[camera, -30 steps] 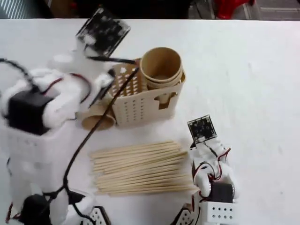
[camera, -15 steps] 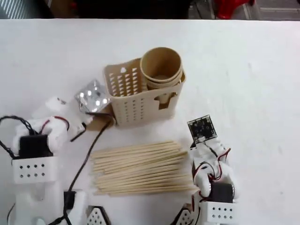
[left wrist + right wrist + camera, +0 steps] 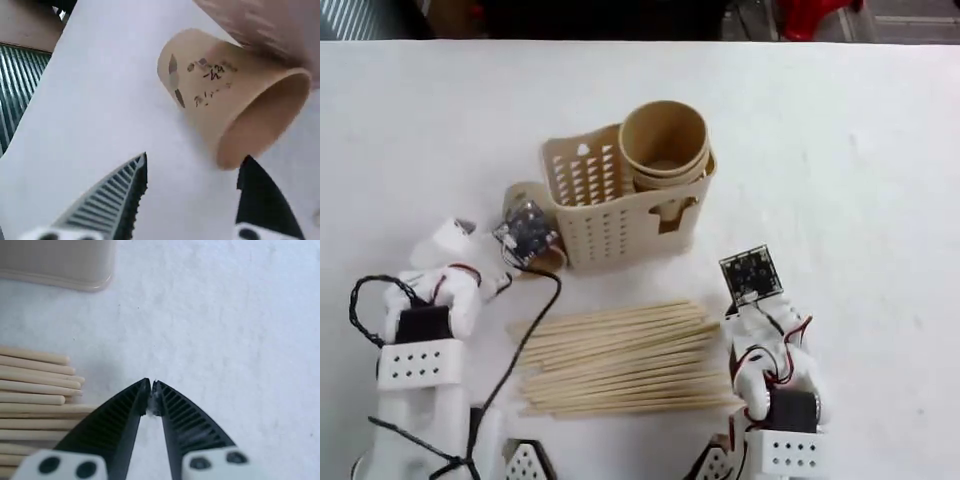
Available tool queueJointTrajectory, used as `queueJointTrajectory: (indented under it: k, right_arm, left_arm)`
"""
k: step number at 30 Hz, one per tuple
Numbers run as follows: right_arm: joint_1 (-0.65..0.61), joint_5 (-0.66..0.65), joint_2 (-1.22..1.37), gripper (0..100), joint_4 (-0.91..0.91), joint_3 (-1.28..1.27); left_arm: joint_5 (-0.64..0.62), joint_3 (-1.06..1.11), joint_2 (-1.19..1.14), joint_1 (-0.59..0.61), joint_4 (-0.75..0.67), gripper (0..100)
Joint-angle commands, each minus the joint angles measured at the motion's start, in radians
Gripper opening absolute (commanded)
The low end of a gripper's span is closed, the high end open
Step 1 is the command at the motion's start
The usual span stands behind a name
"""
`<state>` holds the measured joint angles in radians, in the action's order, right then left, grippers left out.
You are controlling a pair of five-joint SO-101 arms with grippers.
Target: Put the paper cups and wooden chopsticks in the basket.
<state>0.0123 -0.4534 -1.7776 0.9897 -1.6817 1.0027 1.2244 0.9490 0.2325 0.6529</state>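
Our left end effector [image 3: 194, 162] gapes before the tipped cup [image 3: 227, 102]; light, crushable, we judge it best pinched gently at the rim. Right end effector [image 3: 151, 390] sits clenched.

Robot lab with white worktable [image 3: 860, 150]

From here the white table [image 3: 860, 150] looks brightly and evenly lit from overhead, nearly washed out to glare all round the basket [image 3: 620, 215]. Shadows are soft and short. A faint one hugs the basket's base on the side facing the chopsticks [image 3: 620, 360]. Beyond the table edge behind the basket, the room is dim. In the left wrist view, the paper cup [image 3: 235, 105] beside the basket is shaded inside its mouth.
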Motion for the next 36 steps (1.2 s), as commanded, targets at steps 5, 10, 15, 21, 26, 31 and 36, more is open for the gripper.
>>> queueJointTrajectory:
  k: [5,10,15,21,26,31,36]
  right_arm:
    - [0.002,-0.008,-0.001,1.7,-0.018,-0.009]
    - [0.002,-0.008,-0.001,1.7,-0.018,-0.009]
    - [0.005,-0.008,-0.001,1.7,-0.018,-0.009]
    - [0.005,-0.008,-0.001,1.7,-0.018,-0.009]
    - [0.007,-0.008,-0.001,1.7,-0.018,-0.009]
    - [0.005,-0.008,-0.001,1.7,-0.018,-0.009]
    - [0.005,-0.008,-0.001,1.7,-0.018,-0.009]
  left_arm:
    - [-0.037,0.057,0.019,-0.005,-0.201,29]
    - [-0.041,0.061,0.018,-0.031,-0.215,29]
    - [-0.046,0.064,0.018,-0.056,-0.215,29]
    - [-0.048,0.044,-0.131,-0.058,-0.278,29]
    - [-0.063,-0.029,-0.321,-0.054,-0.364,26]
    - [-0.16,-0.112,-0.466,-0.05,-0.443,26]
    - [-0.215,-0.11,-0.522,-0.048,-0.528,19]
